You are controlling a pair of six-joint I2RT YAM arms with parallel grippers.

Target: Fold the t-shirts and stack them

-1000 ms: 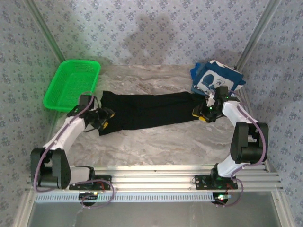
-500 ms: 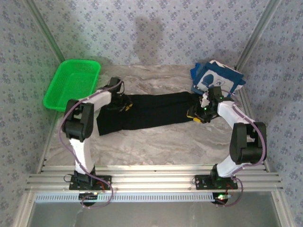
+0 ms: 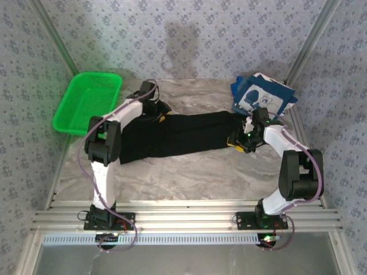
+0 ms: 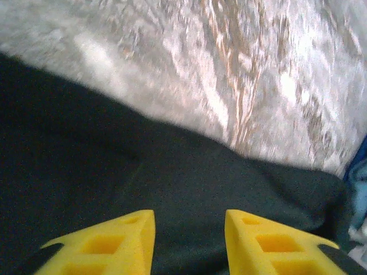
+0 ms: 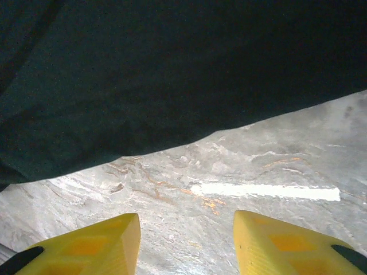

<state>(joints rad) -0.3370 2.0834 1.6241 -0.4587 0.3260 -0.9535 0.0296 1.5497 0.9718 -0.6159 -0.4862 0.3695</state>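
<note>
**Desk:** Marbled tabletop (image 3: 189,172) and flowered wallpaper (image 3: 200,40) on three sides, that's my overhead feed. What's in the containers?

**Me:** I count one container, the green basket (image 3: 86,103) at upper left. Its mesh floor shows green from wall to wall. Both shirts lie on the marble outside it.

**Desk:** Give me the counts.

**Me:** Two shirts, one basket, two arms. The black t-shirt (image 3: 183,134) stretches as a long band across the middle of the frame. The navy t-shirt (image 3: 261,94), white print up, sits bunched at upper right, just beside the black one's right end.

**Desk:** And the claws?

**Me:** From above, I see the left gripper (image 3: 161,116) at the black shirt's upper edge, left of the middle. The right gripper (image 3: 234,141) is at the shirt's right end. I can't judge either gap from that view, but my wrist feeds settle it. The left one's yellow fingers (image 4: 114,243) stand apart over black cloth, released, gripping nothing. The right one is likewise released, spread above bare marble with the shirt's edge just ahead.

**Desk:** Anything the wrist feeds add?

**Me:** The left wrist catches a sliver of blue cloth at its right edge. The basket I get from overhead.
</note>
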